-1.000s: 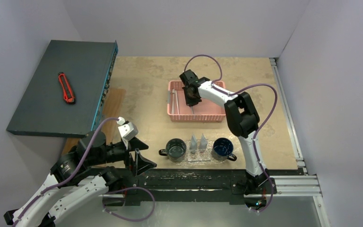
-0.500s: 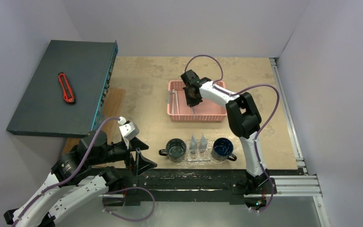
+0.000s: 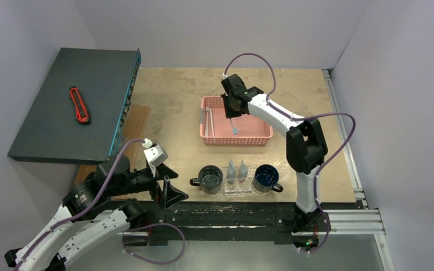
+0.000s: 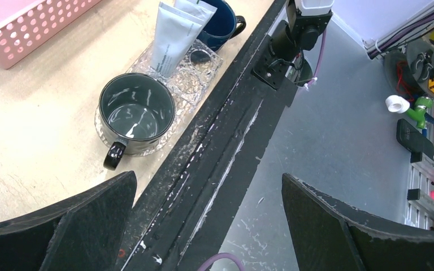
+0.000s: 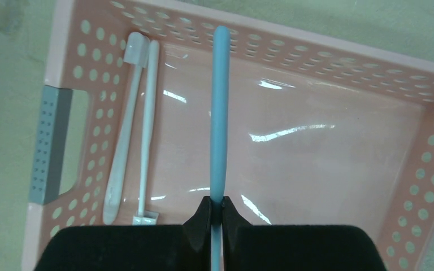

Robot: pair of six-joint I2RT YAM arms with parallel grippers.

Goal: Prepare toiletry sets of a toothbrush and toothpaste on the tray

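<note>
The pale wooden desk (image 3: 175,101) carries a pink perforated basket (image 3: 237,140) near its middle. On the basket's near side, close to the desk's front edge, lies the clear bumpy tray (image 3: 237,190). Well left of the basket, a dark grey flat box (image 3: 62,113) overlaps the desk's left edge.

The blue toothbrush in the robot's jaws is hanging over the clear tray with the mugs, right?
No. The blue toothbrush is in the jaws, but it hangs over the pink basket, not the clear tray. The right wrist view shows it.
</note>
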